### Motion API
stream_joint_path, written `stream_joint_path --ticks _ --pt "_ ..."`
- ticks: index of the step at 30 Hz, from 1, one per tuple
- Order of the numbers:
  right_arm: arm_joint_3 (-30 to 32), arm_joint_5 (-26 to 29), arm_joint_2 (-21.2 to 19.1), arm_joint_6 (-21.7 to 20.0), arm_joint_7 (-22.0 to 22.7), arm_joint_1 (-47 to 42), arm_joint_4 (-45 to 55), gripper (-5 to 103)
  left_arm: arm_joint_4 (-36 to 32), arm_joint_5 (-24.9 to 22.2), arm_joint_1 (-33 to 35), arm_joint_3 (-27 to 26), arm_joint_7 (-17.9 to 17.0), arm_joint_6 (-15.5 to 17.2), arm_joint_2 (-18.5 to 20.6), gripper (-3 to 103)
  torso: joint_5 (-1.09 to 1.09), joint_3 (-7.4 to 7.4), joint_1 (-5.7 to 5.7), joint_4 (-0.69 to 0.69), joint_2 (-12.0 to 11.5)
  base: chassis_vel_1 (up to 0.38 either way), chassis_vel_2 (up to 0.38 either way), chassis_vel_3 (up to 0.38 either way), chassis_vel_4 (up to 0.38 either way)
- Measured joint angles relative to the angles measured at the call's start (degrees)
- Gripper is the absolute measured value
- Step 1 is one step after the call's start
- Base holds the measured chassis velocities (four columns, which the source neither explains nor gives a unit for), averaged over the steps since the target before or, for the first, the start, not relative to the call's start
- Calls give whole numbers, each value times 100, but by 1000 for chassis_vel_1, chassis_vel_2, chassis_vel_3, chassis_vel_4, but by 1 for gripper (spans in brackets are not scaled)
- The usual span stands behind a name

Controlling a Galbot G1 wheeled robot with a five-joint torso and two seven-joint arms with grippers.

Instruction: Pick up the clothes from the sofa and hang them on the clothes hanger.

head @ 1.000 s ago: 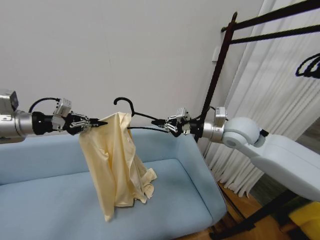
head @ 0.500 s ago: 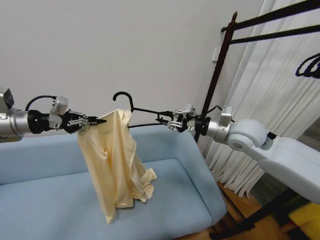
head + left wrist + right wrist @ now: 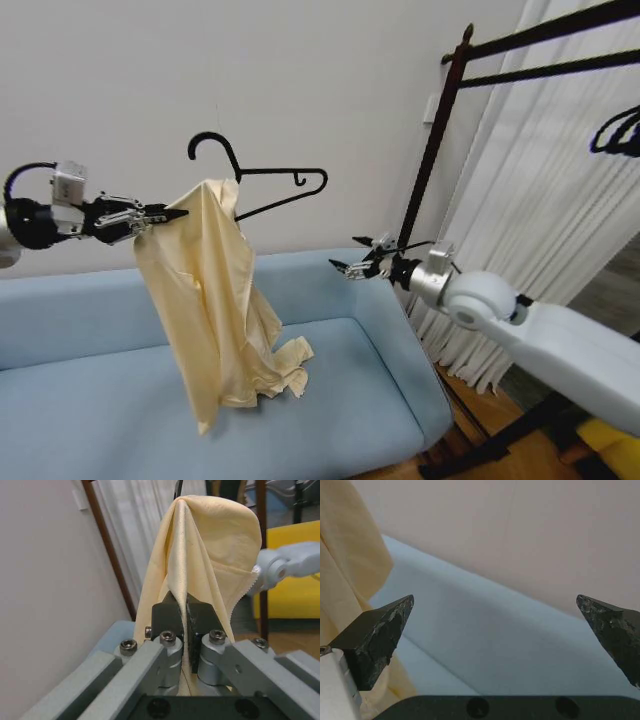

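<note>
A pale yellow shirt (image 3: 215,300) hangs from a black hanger (image 3: 262,178) held up over the light blue sofa (image 3: 120,400). My left gripper (image 3: 172,214) is shut on the shirt's shoulder, and the left wrist view shows its fingers (image 3: 167,617) pinching the yellow fabric (image 3: 210,545). The shirt's hem trails down to the sofa seat. My right gripper (image 3: 348,255) stands open to the right of the shirt, apart from the hanger, with nothing between its fingertips (image 3: 380,635). The dark clothes rack (image 3: 440,130) stands at the right, its top bar running off the frame.
White curtains (image 3: 540,230) hang behind the rack. Another black hanger (image 3: 615,130) is on the rack at the far right. A pale wall lies behind the sofa, and wooden floor shows at the lower right.
My right gripper has let go of the hanger's end, opened and dropped lower. My left gripper has lifted the shirt and hanger up and to the left; the hanger now tilts free.
</note>
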Motion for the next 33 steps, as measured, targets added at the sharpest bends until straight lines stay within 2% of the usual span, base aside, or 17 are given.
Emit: stream_joint_path --ticks 5,7,14,21,29,33 --pt "1 121 678 -27 73 -611 -84 100 46 -278 -41 -6 293 34 49 2 0 0 0 1 0 0 0 0 0" --pt "91 298 968 -29 80 -1055 -76 100 195 -417 -48 -3 407 38 186 2 1 0 0 0 0 0 0 0 0" --pt "297 847 934 -161 83 -1683 346 100 417 -466 -91 -1 558 30 349 2 1 0 0 -3 0 0 0 0 0" --pt "346 1300 1055 -200 573 -1897 781 100 397 -528 -136 -14 589 30 354 2 1 0 0 -1 0 0 0 0 0" --pt "140 1045 1391 -209 566 -1904 480 100 492 -574 -147 -15 537 23 360 2 1 0 0 -1 0 0 0 0 0" --pt "127 1042 1411 -210 565 -1966 527 100 532 -576 -162 -15 514 21 359 2 1 0 0 -1 0 0 0 0 0"
